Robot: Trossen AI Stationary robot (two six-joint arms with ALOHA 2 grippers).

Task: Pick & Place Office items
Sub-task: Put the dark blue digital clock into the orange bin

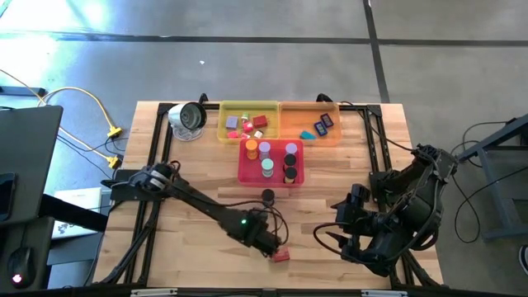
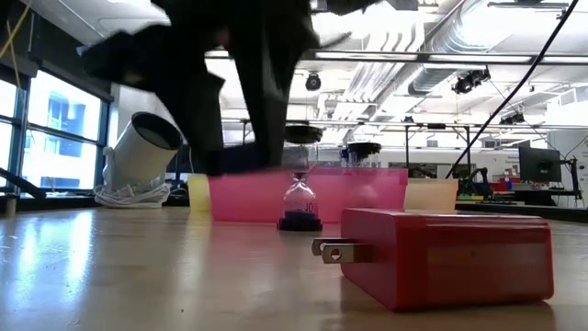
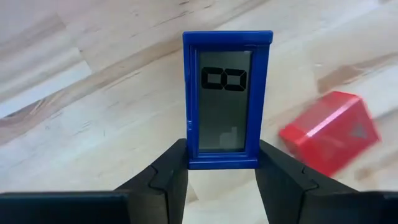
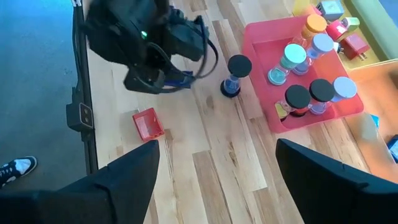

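I am clamping my left gripper [image 3: 221,171] on the blue timer [image 3: 227,99], its lower edge pinched between my fingers [image 3: 168,180] and its display facing up. Just beyond my jaws to one side, the red plug block [image 3: 329,130] is lying on the table [image 3: 93,112], apart from the timer; I am judging it best to lift straight up before swinging away so I clear it. Farther off, the pink tray [image 1: 247,172] is waiting. My right gripper [image 4: 214,168] is hovering wide apart, empty.
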